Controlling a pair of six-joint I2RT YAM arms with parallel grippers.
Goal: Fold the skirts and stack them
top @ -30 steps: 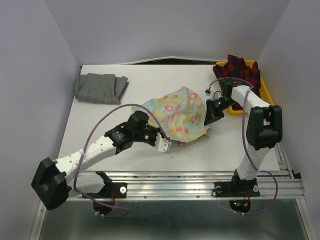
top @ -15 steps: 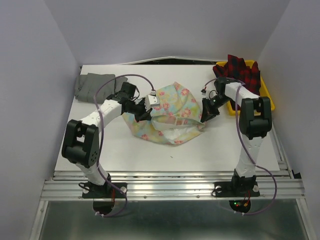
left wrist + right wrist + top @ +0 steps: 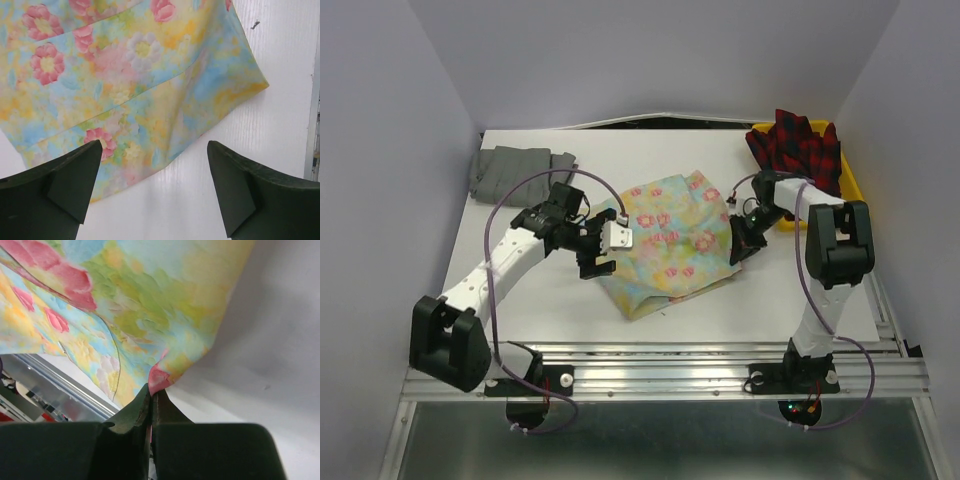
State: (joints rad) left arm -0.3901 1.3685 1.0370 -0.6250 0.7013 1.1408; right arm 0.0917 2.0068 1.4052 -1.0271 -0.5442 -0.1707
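White table (image 3: 770, 300): we judge grey pleated cloth skirt (image 3: 520, 175) folded, beyond empty wide-open left claw (image 3: 154, 150); right claw (image 3: 151, 392) pinches pastel floral cloth skirt (image 3: 670, 240), mid-fold; red-and-dark plaid cloth skirt (image 3: 800, 145) behind it waits.

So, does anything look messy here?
Yes. The red-and-dark plaid cloth skirt sits crumpled in the yellow plastic tray, spilling over its rim. The pastel floral cloth skirt lies crooked on the table, one edge pinched by the right end effector.
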